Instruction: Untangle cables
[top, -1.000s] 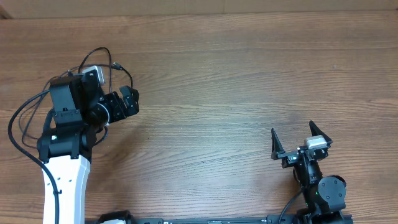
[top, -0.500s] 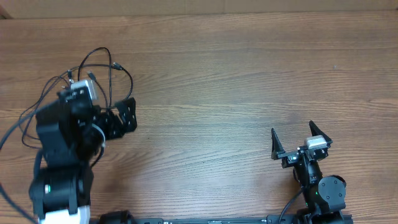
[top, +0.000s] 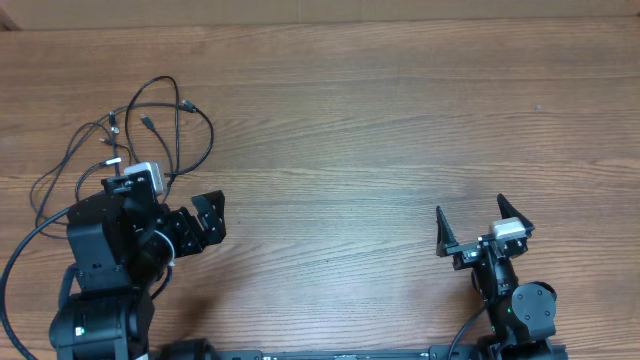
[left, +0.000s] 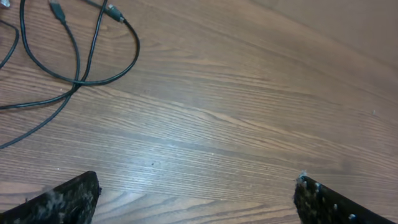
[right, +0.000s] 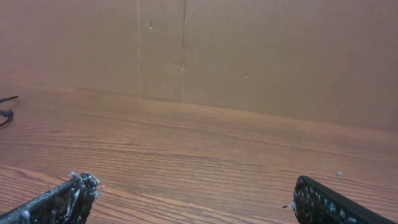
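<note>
The cables (top: 211, 135) lay in a loose heap at the far left of the tabletop (top: 380, 120), thin black loops crossing each other, small plugs poking out. To my eye they were still tangled. A second earlier the left arm had been standing right over them; by now it had drawn back toward the near edge, leaving most of the heap uncovered. The left claw (top: 207, 222) hung just short of the nearest loop, jaws spread wide, holding nothing. The right claw (top: 475, 222) had not stirred, well away on the right, equally wide and empty. I judged it a fresh look before choosing a cord.
</note>
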